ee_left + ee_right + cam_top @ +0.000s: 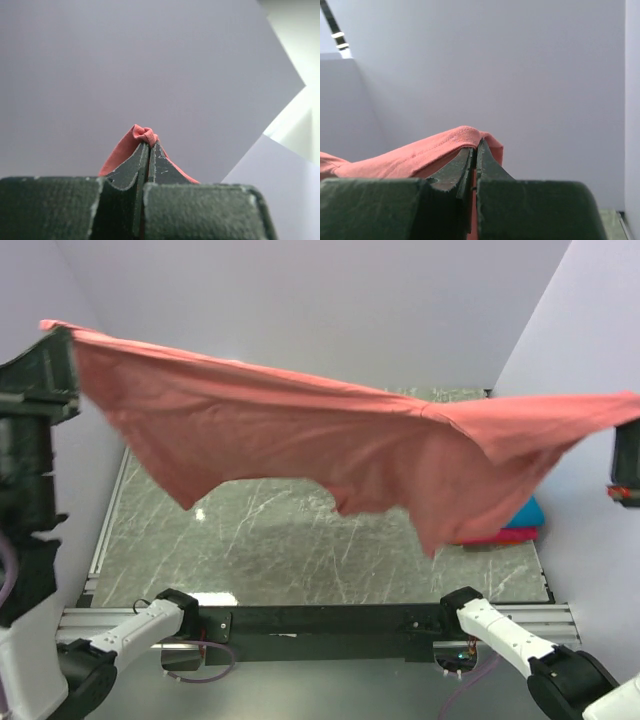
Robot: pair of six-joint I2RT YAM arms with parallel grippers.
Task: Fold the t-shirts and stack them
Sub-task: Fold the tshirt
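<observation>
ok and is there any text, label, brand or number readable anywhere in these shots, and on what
None can be read in any view.
The salmon-red t-shirt, held up between the left gripper and the right gripper, shows plain cloth, no print or label in sight.
The folded t-shirts at the right of the table are mostly hidden and show no marks.
The table and walls carry no writing.

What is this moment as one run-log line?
left gripper: shut on salmon-red cloth t-shirt | right gripper: shut on it | shirt: stretched in air above marble table
</observation>
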